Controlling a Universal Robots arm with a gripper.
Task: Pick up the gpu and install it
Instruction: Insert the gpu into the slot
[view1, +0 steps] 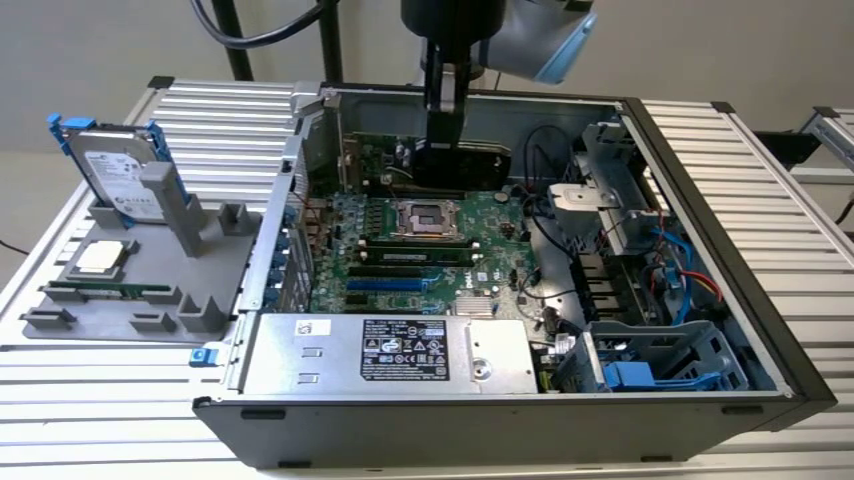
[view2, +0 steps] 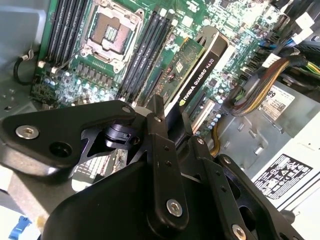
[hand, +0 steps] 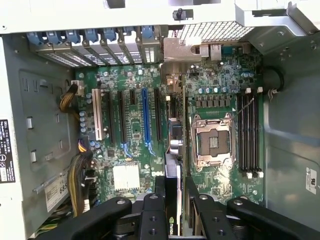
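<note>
My gripper (view1: 447, 135) reaches down into the open computer case (view1: 747, 330) and is shut on the gpu (view1: 463, 165), a green card with a black cooler. The card hangs on edge over the far part of the motherboard (view1: 400, 265), close to the CPU socket (view1: 424, 217). In the second wrist view the gpu (view2: 200, 62) runs away from the gripper (view2: 172, 120) across the board. In the first wrist view the gpu (hand: 172, 150) appears edge-on between the expansion slots (hand: 145, 117) and the socket (hand: 210, 142), with my gripper (hand: 175, 202) around it. Whether it touches a slot I cannot tell.
A power supply (view1: 387, 350) lies at the case's near side, and a drive cage (view1: 654, 365) with cables (view1: 687, 280) lies at the exterior view's right. Outside the case, a grey holder (view1: 120, 320) carries a hard drive (view1: 120, 175), a processor (view1: 100, 257) and a memory stick (view1: 107, 290).
</note>
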